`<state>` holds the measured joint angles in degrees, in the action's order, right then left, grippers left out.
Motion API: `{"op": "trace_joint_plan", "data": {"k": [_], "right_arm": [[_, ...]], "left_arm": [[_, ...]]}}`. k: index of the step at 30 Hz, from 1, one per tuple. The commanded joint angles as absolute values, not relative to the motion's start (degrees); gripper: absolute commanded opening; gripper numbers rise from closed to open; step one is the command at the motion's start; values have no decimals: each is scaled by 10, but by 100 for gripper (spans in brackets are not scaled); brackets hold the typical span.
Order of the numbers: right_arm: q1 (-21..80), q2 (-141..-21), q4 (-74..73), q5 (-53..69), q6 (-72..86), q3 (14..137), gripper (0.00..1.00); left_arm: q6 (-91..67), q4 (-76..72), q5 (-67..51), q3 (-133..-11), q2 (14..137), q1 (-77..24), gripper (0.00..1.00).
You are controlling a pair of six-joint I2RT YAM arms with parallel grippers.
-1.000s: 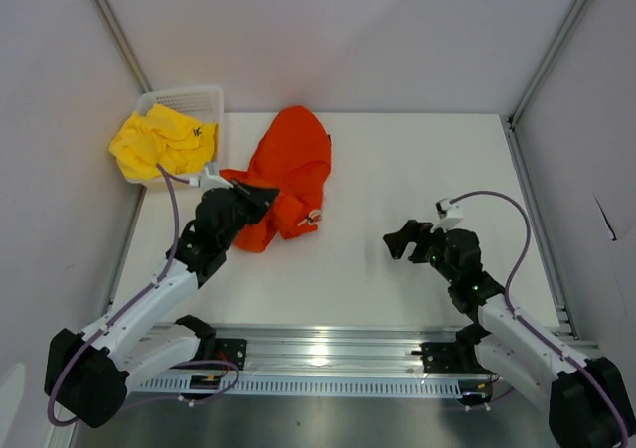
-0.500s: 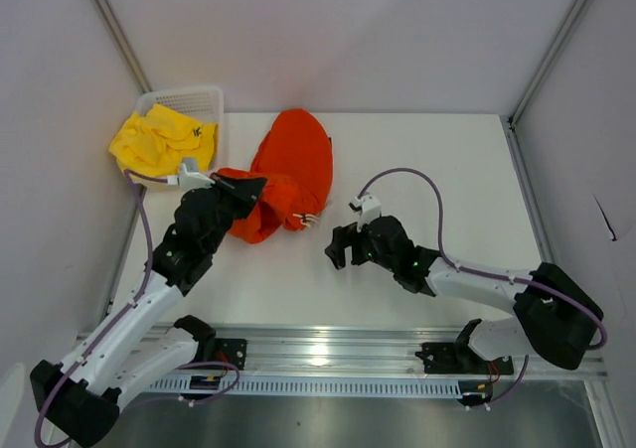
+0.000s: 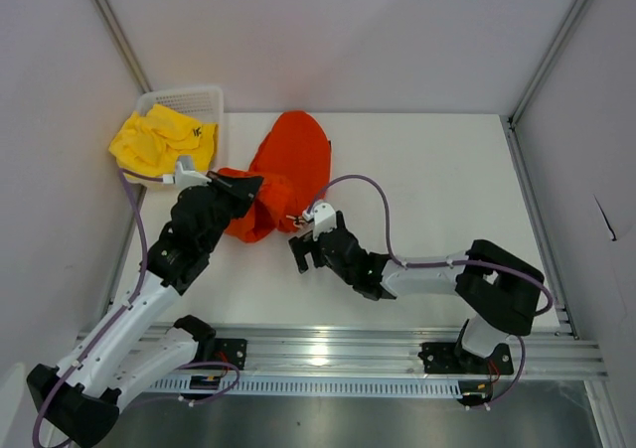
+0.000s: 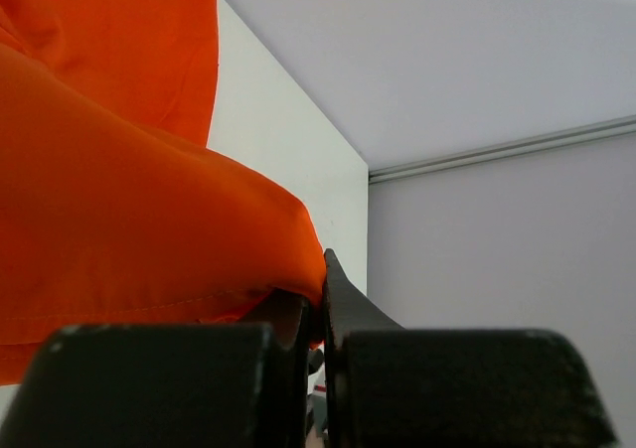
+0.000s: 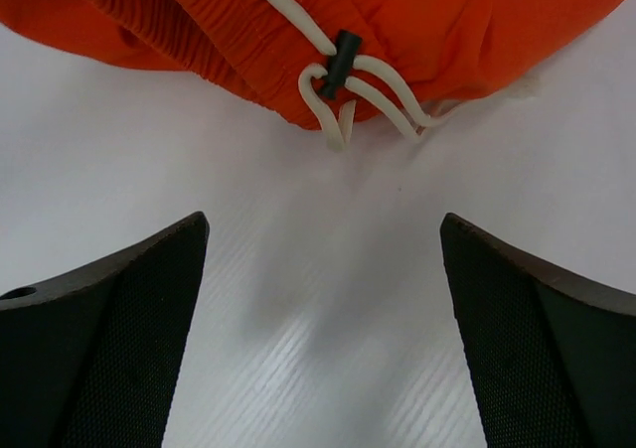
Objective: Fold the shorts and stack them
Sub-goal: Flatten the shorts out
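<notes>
The orange-red shorts [image 3: 288, 165] lie crumpled at the table's back middle, and their cloth [image 4: 119, 220] fills the left part of the left wrist view. My left gripper [image 3: 243, 188] is shut on a fold at their left edge, pinched between the jaws [image 4: 320, 299]. The waistband with its white drawstring [image 5: 343, 95] and black toggle shows at the top of the right wrist view. My right gripper [image 3: 305, 246] stands open just in front of that waistband, with only bare table between its fingers [image 5: 323, 239]. The yellow shorts [image 3: 159, 142] are heaped in and over the basket at the back left.
A white mesh basket [image 3: 189, 100] stands in the back left corner against the wall. The white table [image 3: 427, 190] ends at a metal frame on the right and a rail along the near edge.
My right arm has swung far left across the table to the waistband of the orange-red shorts. My left gripper has kept its hold and drawn the fold slightly left.
</notes>
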<state>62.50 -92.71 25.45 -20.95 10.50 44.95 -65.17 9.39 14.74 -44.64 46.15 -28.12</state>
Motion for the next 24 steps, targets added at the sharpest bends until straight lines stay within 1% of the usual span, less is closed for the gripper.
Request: {"op": "trace_joint_plan", "data": {"k": [1, 3, 4, 8, 13, 16, 18, 19, 22, 24], "right_arm": [[640, -974, 367, -307, 69, 486, 99], [644, -992, 398, -336, 65, 499, 99], [645, -1005, 414, -331, 62, 500, 99], [662, -1035, 524, -348, 40, 495, 99], [666, -1083, 554, -390, 12, 547, 99], [662, -1105, 570, -392, 5, 576, 99], [658, -1123, 557, -423, 7, 594, 93], [656, -1127, 557, -435, 8, 602, 86], [636, -1128, 539, -466, 35, 605, 80], [617, -1119, 531, -462, 49, 594, 75]], "left_arm": [[-662, 75, 139, -485, 468, -284, 0], [-664, 80, 136, -496, 472, -283, 0], [-670, 80, 136, -499, 473, -284, 0], [-681, 76, 133, -506, 475, -284, 0], [-692, 78, 127, -521, 480, -284, 0], [-695, 77, 123, -523, 480, -284, 0], [-696, 81, 122, -526, 480, -284, 0], [-695, 85, 123, -529, 478, -284, 0], [-695, 90, 125, -533, 473, -283, 0], [-693, 96, 129, -535, 468, -284, 0]]}}
